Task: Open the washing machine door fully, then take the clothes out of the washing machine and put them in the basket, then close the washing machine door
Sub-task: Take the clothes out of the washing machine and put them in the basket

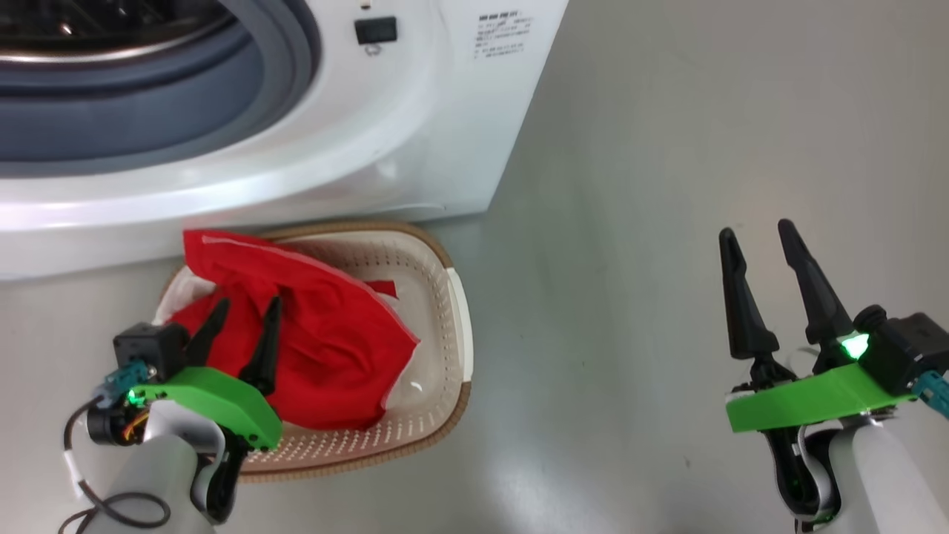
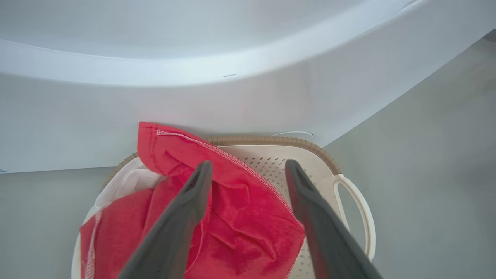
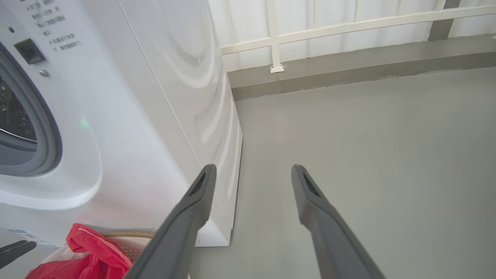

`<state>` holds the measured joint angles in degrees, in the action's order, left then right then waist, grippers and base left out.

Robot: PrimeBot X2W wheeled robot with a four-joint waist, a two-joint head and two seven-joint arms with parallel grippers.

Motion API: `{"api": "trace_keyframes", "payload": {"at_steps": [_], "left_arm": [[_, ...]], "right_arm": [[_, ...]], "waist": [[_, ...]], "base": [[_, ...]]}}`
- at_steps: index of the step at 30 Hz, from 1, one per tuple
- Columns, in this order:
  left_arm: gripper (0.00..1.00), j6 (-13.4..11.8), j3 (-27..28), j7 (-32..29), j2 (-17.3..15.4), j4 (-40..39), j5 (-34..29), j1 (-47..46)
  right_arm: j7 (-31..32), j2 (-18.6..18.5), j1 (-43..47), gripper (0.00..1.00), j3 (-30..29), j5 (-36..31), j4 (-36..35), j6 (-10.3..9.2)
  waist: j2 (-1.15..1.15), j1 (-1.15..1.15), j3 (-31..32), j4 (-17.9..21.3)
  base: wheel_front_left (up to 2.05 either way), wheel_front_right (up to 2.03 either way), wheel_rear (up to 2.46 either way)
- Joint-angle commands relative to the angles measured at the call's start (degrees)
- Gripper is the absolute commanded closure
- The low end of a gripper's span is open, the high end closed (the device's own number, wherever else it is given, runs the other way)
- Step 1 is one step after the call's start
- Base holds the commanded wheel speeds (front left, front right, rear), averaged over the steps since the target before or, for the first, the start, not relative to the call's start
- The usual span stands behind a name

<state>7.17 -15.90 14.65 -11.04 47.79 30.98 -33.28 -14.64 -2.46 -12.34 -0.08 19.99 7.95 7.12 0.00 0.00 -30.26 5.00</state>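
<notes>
Soft red fabric clothes [image 1: 334, 334] with white stitched edges: heaped in small oval cream plastic basket [image 1: 434, 297], brown-rimmed, on grey floor [image 1: 667, 148] just beside big white front-loading washing machine [image 1: 415, 111].
Left end effector [image 1: 249, 300]: fingers apart, empty, poised over the clothes.
Right end effector [image 1: 755, 227]: fingers apart, empty, above bare floor, well apart from basket.
Machine opening uncovered, grey rubber ring [image 1: 148, 111] exposed.
Judged status: door opened, clothes in basket; drum contents unclear; door closing outstanding.
</notes>
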Motion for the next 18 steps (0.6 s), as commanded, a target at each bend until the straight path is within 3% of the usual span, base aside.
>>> {"api": "trace_keyframes", "payload": {"at_steps": [1,18], "left_arm": [[0.0,0.3,2.2,0.3,-1.5,-1.3,-1.0,1.8],[0.0,0.3,12.6,0.3,1.7,-15.1,-10.1,12.8]], "right_arm": [[-0.4,-0.4,1.6,0.0,0.9,-0.6,-1.0,0.36],[-0.4,-0.4,7.0,0.0,-0.2,-2.0,0.6,0.36]], "waist": [[0.0,0.0,2.7,-0.7],[0.0,0.0,14.0,-2.5]], "base": [[0.0,0.0,0.0],[0.0,0.0,0.0]]}}
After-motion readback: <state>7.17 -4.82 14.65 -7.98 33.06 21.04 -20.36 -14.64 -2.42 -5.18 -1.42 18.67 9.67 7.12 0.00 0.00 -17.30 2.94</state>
